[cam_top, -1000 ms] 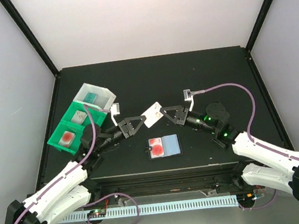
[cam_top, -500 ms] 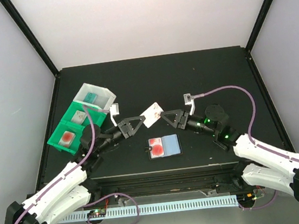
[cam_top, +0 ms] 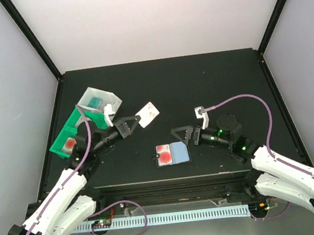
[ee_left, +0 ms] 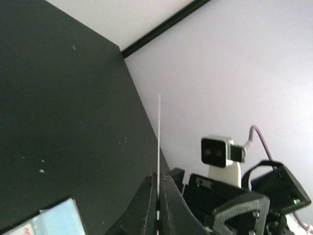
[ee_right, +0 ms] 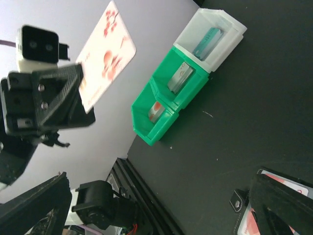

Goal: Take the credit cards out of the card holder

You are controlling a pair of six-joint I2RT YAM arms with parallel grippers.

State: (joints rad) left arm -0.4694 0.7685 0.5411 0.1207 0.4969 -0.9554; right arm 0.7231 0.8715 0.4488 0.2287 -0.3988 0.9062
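Note:
My left gripper [cam_top: 136,122] is shut on a white credit card with red marks [cam_top: 148,113], held in the air right of the bins. In the left wrist view that card [ee_left: 159,132] shows edge-on as a thin line between the closed fingers. The card holder [cam_top: 172,154] lies open on the table, with a card bearing a red round mark [cam_top: 163,156] in its left pocket. My right gripper [cam_top: 177,135] stands open and empty just right of the holder. Its wrist view shows the held card [ee_right: 105,61] and the holder's edge [ee_right: 274,196].
A white bin [cam_top: 100,101] with a teal card [ee_right: 208,41] and two joined green bins [cam_top: 70,134] with a pale card [ee_right: 180,77] and a red-marked card [ee_right: 155,110] sit at the table's left. Black frame posts stand at the back corners.
The right gripper let go of the white card, opened wide and drew back toward the holder. The left gripper closed on the card and carried it left toward the bins.

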